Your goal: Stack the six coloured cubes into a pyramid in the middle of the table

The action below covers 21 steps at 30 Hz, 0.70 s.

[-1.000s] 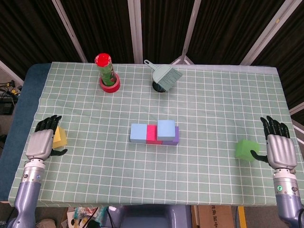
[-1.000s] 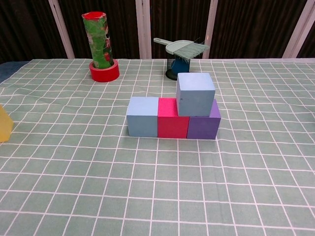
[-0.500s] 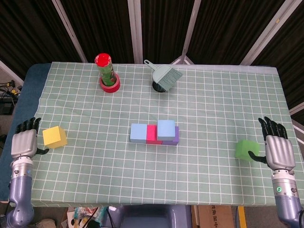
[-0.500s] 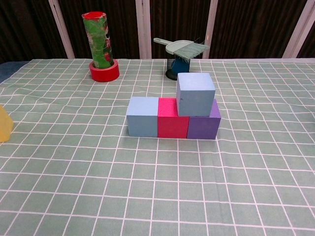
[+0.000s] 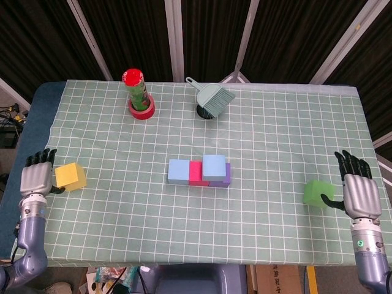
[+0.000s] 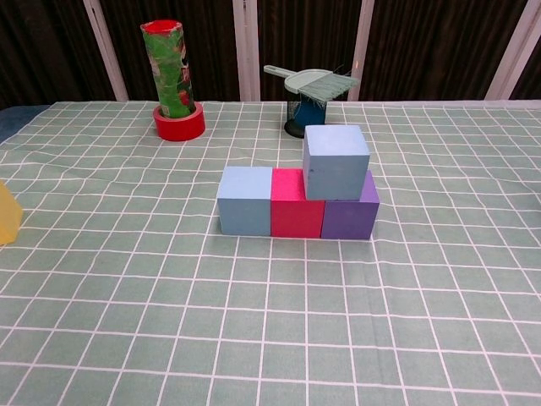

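Observation:
In the middle of the table a light blue cube (image 5: 179, 171), a pink cube (image 5: 195, 173) and a purple cube (image 5: 224, 178) stand in a row, with a blue cube (image 5: 214, 166) on top over the pink-purple seam. The chest view shows the same light blue cube (image 6: 244, 200), pink cube (image 6: 297, 204), purple cube (image 6: 351, 217) and top blue cube (image 6: 336, 161). A yellow cube (image 5: 70, 176) lies at the far left; only its edge (image 6: 7, 215) reaches the chest view. My left hand (image 5: 35, 179) is open just left of it. A green cube (image 5: 319, 193) lies at the right, my open right hand (image 5: 358, 191) beside it, thumb near its side.
At the back stand a green can with a red lid (image 5: 137, 89) inside a red tape roll (image 5: 141, 109), and a grey-green brush (image 5: 214, 97) on a dark cup. Both hands are near the table's side edges.
My left hand drew back to the left off the yellow cube, then eased slightly back toward it. The right hand and the cubes have barely moved.

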Tool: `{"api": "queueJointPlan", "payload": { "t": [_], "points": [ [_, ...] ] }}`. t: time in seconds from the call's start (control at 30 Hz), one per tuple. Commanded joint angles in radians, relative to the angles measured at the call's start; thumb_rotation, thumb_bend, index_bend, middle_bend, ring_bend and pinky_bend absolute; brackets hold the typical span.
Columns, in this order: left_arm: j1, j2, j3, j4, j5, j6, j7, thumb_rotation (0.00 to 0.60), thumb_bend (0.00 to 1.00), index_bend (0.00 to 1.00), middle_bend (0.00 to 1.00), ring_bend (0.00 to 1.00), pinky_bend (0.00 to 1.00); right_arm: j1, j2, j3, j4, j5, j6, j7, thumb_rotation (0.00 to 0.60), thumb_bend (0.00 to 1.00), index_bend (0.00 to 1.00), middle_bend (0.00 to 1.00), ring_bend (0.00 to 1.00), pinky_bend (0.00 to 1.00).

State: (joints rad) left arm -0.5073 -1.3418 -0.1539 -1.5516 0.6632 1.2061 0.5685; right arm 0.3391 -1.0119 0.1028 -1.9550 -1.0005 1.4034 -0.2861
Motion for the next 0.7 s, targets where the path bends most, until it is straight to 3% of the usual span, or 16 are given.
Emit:
{"api": "queueJointPlan", "payload": {
  "t": [0.03,0.7],
  "points": [
    [-0.004,-0.018,0.000,0.022,-0.001,-0.014,-0.004,0.600,0.10,0.00,0.02,0.00,0.00,-0.004,-0.001,0.003,-0.002,-0.002,-0.001,-0.002,0.600,0.21,0.00,0.00,0.00,0.00],
    [-0.037,-0.042,-0.022,0.157,0.012,-0.100,-0.009,0.600,0.14,0.00,0.02,0.00,0.00,-0.025,-0.021,0.020,0.008,-0.001,-0.021,-0.021,0.600,0.21,0.00,0.00,0.00,0.00]
  ]
}}
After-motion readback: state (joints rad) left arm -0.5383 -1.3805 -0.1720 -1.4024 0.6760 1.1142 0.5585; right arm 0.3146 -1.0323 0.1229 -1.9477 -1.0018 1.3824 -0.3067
